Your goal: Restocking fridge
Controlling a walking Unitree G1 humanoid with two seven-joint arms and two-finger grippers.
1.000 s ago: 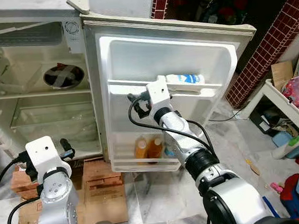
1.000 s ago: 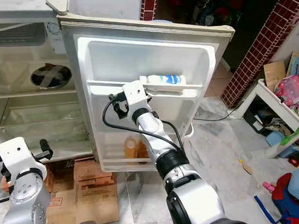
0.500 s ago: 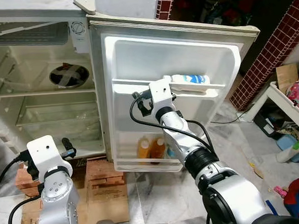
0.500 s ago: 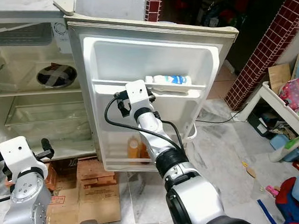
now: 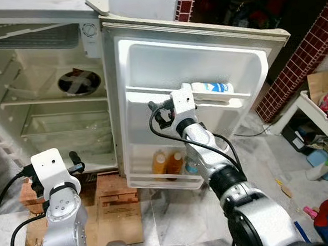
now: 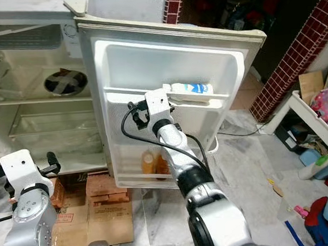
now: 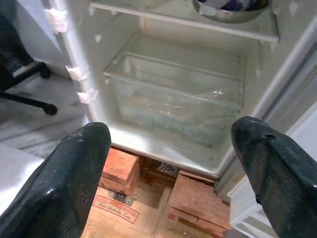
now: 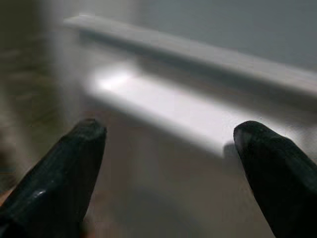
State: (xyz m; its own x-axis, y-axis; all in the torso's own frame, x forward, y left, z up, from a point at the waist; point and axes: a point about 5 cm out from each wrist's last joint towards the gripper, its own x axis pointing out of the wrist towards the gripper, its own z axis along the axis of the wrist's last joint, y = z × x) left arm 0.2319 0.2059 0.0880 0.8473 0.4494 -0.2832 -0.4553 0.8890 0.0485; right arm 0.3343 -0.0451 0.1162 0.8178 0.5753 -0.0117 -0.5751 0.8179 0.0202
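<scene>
The fridge stands open, its door point(image 5: 193, 54) swung out to the right. A white bottle with a blue label point(image 5: 212, 88) lies on its side on the middle door shelf point(image 5: 145, 94). Two orange bottles point(image 5: 167, 162) stand in the bottom door shelf. My right arm reaches up to the middle shelf, its wrist block point(image 5: 183, 101) just left of the white bottle. My right gripper point(image 8: 168, 148) is open with nothing between its fingers, close to the blurred shelf rail point(image 8: 198, 49). My left gripper point(image 7: 168, 148) is open and empty, low before the fridge's inside.
A metal bowl point(image 5: 79, 82) sits on an inner shelf above a clear drawer point(image 7: 173, 94). Bricks and cardboard point(image 5: 115, 198) lie under the fridge. A red brick wall point(image 5: 299, 53) and a white rack with clutter point(image 5: 319, 108) stand to the right.
The whole picture has drifted a little to the right, so the camera moved. Both grippers and the white bottle keep their places relative to the door.
</scene>
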